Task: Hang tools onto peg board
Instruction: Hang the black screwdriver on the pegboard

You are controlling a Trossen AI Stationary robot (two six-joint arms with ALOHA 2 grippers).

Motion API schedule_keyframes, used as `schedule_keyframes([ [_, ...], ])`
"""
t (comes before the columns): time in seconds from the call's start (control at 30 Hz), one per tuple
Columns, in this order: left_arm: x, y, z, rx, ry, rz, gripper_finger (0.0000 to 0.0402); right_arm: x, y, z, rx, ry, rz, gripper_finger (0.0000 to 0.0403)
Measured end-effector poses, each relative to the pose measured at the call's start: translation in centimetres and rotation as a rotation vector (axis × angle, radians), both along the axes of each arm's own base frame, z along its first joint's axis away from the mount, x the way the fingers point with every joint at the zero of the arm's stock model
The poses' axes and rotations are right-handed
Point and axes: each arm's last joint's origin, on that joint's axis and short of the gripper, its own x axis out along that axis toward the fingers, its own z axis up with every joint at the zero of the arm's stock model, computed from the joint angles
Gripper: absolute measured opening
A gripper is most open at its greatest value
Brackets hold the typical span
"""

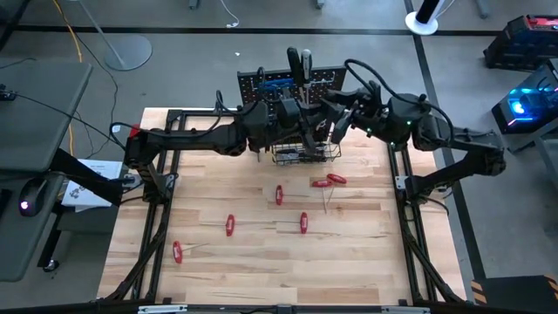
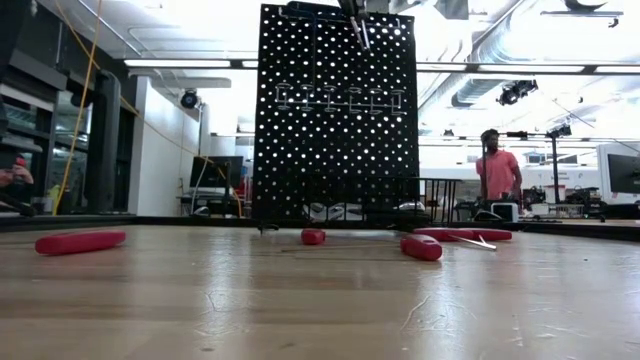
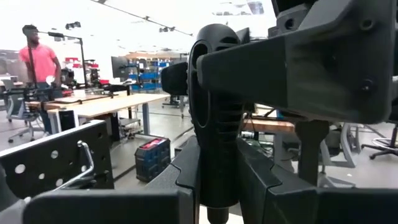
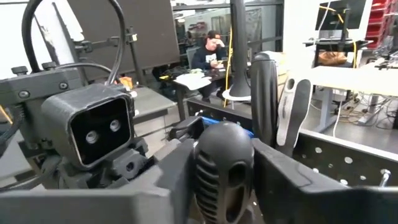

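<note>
A black-handled screwdriver (image 3: 211, 112) stands upright above the top edge of the peg board (image 2: 335, 120); its shaft tip (image 2: 358, 30) points down. My left gripper (image 3: 214, 186) is shut and my right gripper (image 4: 224, 180) is closing on its ridged handle, meeting from opposite sides over the board (image 1: 288, 87). Several red-handled tools (image 1: 279, 194) lie flat on the wooden table. Two upright handles (image 4: 264, 93), one black and one pale, stand at the board's top. Metal loop hooks (image 2: 335, 98) run in a row across the board. My left gripper pinches the lower part of the black handle (image 3: 211, 180) between its two fingers, coming level from the table's left. The fingers lie across the handle, which stands upright and clear of the table. My right gripper is closing on the same handle near its rounded end (image 4: 224, 149) between its two fingers (image 4: 180, 162), coming level from the table's right. The fingers lie across the handle.
A black wire basket (image 1: 305, 155) hangs at the board's foot. A silver tool (image 2: 478, 241) lies beside a red handle at the right. A person in a red shirt (image 2: 497, 170) stands beyond the table; another sits at a desk (image 4: 214, 53).
</note>
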Motion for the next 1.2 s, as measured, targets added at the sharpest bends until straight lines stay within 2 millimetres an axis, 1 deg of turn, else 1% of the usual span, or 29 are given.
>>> schedule_keyframes([
  [0.07,0.0,0.0,0.0,-0.002,0.002,0.008,0.0051,0.0,-0.2,0.0,0.019,-0.009,0.001,0.0106],
  [0.2,0.0,0.1,0.0,-0.002,0.002,0.016,0.0051,0.1,-0.5,-0.1,0.017,-0.008,0.004,0.0106],
  [0.37,-0.1,0.2,0.0,0.052,0.027,0.063,0.0052,0.0,-0.6,0.0,-0.005,-0.002,-0.002,0.0106],
  [0.43,-0.4,0.1,0.1,0.060,0.061,0.066,0.0075,-0.1,-0.6,0.1,-0.022,0.004,0.001,0.0106],
  [0.47,-0.7,0.1,0.3,0.057,0.083,0.068,0.0095,-0.3,-0.6,0.2,-0.035,0.005,-0.010,0.0106],
  [0.53,-1.6,0.0,0.3,0.043,0.170,0.073,0.0137,-1.0,-0.7,0.7,-0.059,0.011,-0.054,0.0106],
  [0.57,-2.1,0.0,0.3,0.032,0.220,0.072,0.0156,-1.5,-0.8,1.4,-0.072,-0.003,-0.084,0.0106],
  [0.67,-3.6,-0.2,-0.4,-0.033,0.396,0.067,0.0199,-2.3,-0.8,2.4,-0.108,0.014,-0.114,0.0106],
  [0.77,-5.3,-0.3,-0.9,-0.071,0.545,0.070,0.0220,-2.0,-1.1,3.2,-0.117,-0.001,-0.114,0.0106],
  [0.87,-6.5,-0.8,-1.1,-0.095,0.610,0.067,0.0226,-0.8,-1.8,3.9,-0.108,-0.020,-0.108,0.0106],
  [0.97,-7.2,-1.5,-2.7,-0.131,0.570,0.052,0.0228,0.9,-2.6,4.7,-0.096,-0.008,-0.112,0.0106],
  [1.07,-8.3,-2.5,-4.5,-0.205,0.440,0.048,0.0228,2.7,-3.5,4.9,-0.086,0.073,-0.129,0.0106],
  [1.13,-9.4,-3.2,-5.5,-0.254,0.354,0.068,0.0229,3.4,-4.0,5.3,-0.068,0.108,-0.138,0.0106],
  [1.2,-10.3,-3.7,-6.4,-0.294,0.289,0.095,0.0229,3.5,-4.5,5.6,-0.063,0.146,-0.155,0.0106],
])
